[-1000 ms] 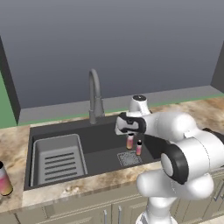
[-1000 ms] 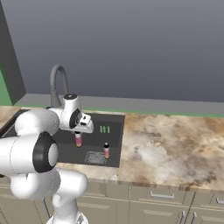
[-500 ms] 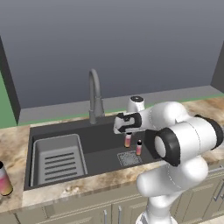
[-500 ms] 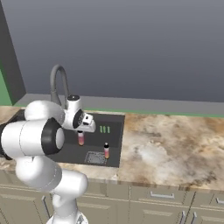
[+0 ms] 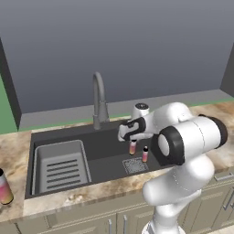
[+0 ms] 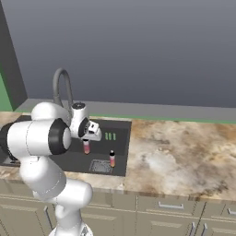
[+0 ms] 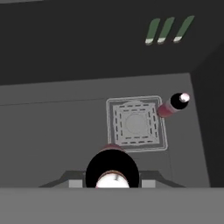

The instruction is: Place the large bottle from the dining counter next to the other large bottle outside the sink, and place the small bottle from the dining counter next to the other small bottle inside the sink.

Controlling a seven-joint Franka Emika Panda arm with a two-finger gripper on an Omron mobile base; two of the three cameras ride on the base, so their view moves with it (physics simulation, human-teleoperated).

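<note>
My gripper (image 5: pixel 132 139) (image 6: pixel 86 138) (image 7: pixel 112 180) is shut on the small bottle from the dining counter (image 5: pixel 132 147) (image 6: pixel 86 147) (image 7: pixel 112 168), holding it upright by the top, low inside the sink (image 5: pixel 103 155) (image 6: pixel 119 138). Whether the bottle's base touches the basin floor I cannot tell. The other small bottle (image 5: pixel 145 154) (image 6: pixel 112 158) (image 7: pixel 173 105) stands in the basin a short way to the right, beside the square drain (image 5: pixel 135 165) (image 7: pixel 136 123). A large bottle (image 5: pixel 4 187) with a pink-to-yellow body stands on the counter left of the sink, cut by the frame edge.
A light grey ribbed tray insert (image 5: pixel 59 167) takes up the basin's left half. The curved faucet (image 5: pixel 98 101) (image 6: pixel 61 87) rises behind the basin. Marble-look counter (image 6: pixel 184 152) stretches to the right of the sink, with cabinet fronts below.
The arm's elbow and upper links have swung round. The gripper and the small bottle have stayed almost in place over the basin, still gripped.
</note>
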